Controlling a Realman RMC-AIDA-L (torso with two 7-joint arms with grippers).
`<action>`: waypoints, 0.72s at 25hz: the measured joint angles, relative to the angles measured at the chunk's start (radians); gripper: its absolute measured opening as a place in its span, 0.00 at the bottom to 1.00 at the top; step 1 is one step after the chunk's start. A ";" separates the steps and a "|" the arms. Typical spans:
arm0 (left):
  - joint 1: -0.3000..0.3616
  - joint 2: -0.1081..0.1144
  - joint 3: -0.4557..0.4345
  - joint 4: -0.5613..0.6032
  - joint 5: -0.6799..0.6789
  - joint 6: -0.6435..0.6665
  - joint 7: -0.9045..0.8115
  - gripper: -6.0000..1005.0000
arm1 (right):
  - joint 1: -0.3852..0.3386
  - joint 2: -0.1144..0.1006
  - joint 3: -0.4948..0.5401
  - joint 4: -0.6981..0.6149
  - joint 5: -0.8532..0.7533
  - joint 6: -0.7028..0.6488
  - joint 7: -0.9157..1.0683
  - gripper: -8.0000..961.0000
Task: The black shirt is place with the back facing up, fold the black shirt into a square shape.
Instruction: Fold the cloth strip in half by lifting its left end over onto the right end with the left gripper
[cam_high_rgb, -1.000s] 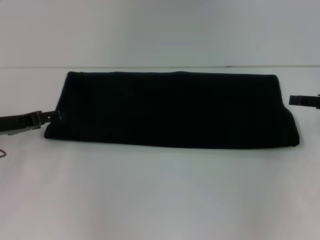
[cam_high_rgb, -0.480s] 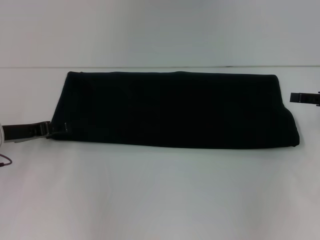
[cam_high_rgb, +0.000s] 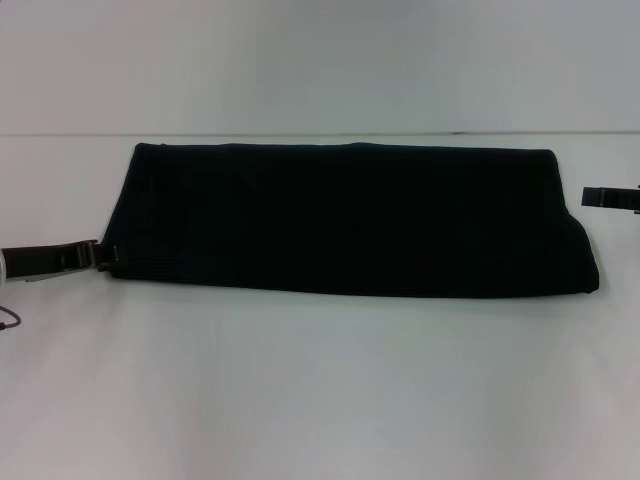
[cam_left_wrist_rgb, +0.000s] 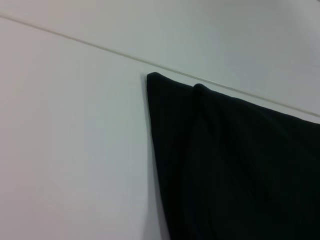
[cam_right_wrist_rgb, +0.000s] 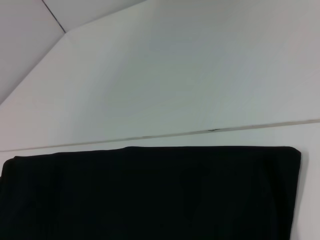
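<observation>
The black shirt (cam_high_rgb: 350, 220) lies on the white table as a long flat band running left to right, with no lettering showing. My left gripper (cam_high_rgb: 103, 258) reaches in from the left and sits at the band's near left corner, touching its edge. My right gripper (cam_high_rgb: 590, 197) hangs just beyond the shirt's right end, a little apart from the cloth. The left wrist view shows a far corner of the shirt (cam_left_wrist_rgb: 235, 165) with a fold ridge. The shirt's far edge (cam_right_wrist_rgb: 150, 195) fills the bottom of the right wrist view.
The white table (cam_high_rgb: 320, 390) stretches wide in front of the shirt. A seam in it runs just behind the shirt, with more white surface beyond. A thin cable loop (cam_high_rgb: 8, 320) lies at the far left.
My left gripper dropped from the middle of the shirt's left edge to its near left corner, then pulled slightly left. The right gripper stayed put.
</observation>
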 joint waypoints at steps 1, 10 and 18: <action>0.000 0.000 0.000 0.000 0.001 -0.001 0.000 0.57 | -0.001 0.000 0.000 0.000 0.000 0.000 0.000 0.62; -0.002 0.000 0.002 -0.001 0.021 -0.020 0.002 0.20 | -0.005 -0.003 -0.002 0.000 -0.001 0.003 0.000 0.62; -0.001 0.003 0.002 0.020 0.029 0.031 0.002 0.00 | 0.004 -0.011 -0.005 0.002 -0.105 -0.032 0.029 0.62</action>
